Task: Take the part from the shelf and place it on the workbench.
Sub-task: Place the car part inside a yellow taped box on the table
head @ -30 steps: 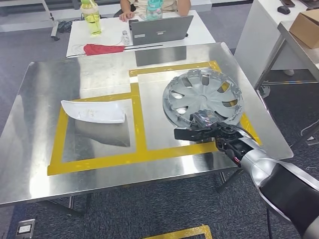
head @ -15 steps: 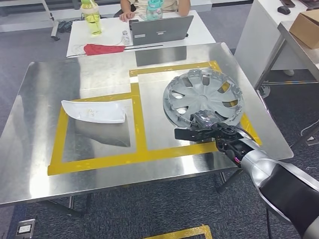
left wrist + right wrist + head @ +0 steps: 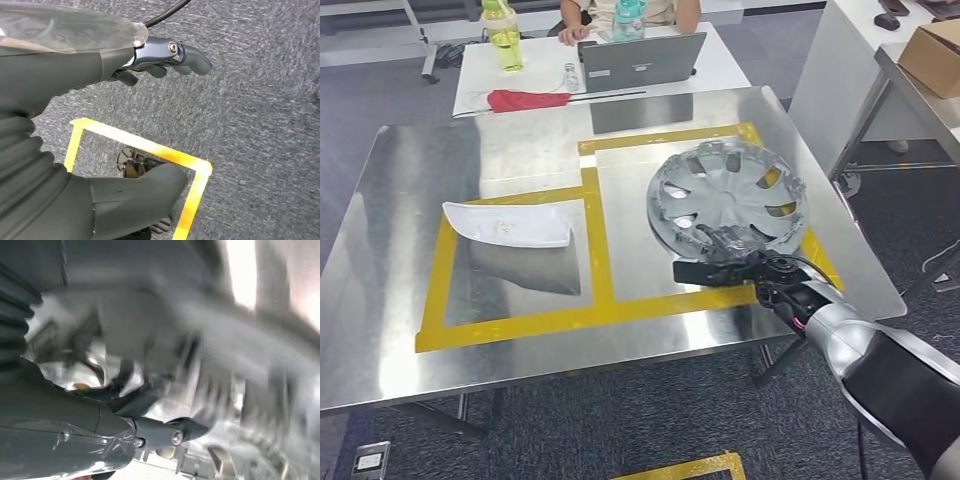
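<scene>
Spanning most of the head view, the steel workbench (image 3: 410,330) carries yellow tape lines (image 3: 595,240) that mark out two bays side by side. The right bay holds the silver wheel cover (image 3: 727,195), lying flat with its far and right edges over the tape. The left bay holds a white curved panel (image 3: 509,223), well apart from the wheel cover.

The right arm (image 3: 878,365) reaches in from the lower right, and the right hand (image 3: 743,268) sits at the wheel cover's near rim with its dark fingers (image 3: 693,271) stretched out flat toward the left, just above the tabletop. Whether it grips the rim or merely lies against it cannot be told; the right wrist view is blurred, showing only a finger (image 3: 181,432) extended beside the cover's ribbed underside (image 3: 226,460).

The left hand (image 3: 124,125) hangs over grey carpet (image 3: 264,100), holding nothing, thumb and fingers apart, with a yellow taped square (image 3: 196,175) on the floor below it.

Beyond the workbench stands a white table (image 3: 524,65) with a laptop (image 3: 641,58), a red cloth (image 3: 524,98) and a green bottle (image 3: 503,35)
</scene>
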Robot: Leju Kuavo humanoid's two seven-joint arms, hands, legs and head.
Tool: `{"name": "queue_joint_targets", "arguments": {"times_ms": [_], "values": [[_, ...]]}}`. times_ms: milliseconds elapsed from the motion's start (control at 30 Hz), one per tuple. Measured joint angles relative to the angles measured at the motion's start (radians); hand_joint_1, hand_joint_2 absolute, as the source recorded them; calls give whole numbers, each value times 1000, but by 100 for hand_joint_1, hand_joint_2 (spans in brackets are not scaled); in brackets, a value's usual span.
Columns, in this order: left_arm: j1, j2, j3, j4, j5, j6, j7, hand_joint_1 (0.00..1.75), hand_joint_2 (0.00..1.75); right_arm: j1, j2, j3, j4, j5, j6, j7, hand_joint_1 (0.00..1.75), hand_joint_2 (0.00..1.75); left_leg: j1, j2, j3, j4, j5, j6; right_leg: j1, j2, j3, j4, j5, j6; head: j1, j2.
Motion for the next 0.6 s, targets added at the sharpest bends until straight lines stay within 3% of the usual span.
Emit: {"name": "queue_joint_targets", "arguments": {"times_ms": [433, 600], "values": [[0, 0, 0, 0, -3, -10, 11, 0, 0, 7, 2, 0, 4, -2, -5, 2, 0, 0, 0, 0, 0, 0, 0, 0, 0, 0, 0, 0, 0, 0, -1, 0], [0, 0, 0, 0, -3, -12, 14, 0, 0, 7, 2, -11, 4, -68, -60, -29, 0, 0, 0, 0, -1, 0, 0, 0, 0, 0, 0, 0, 0, 0, -1, 0]]}}
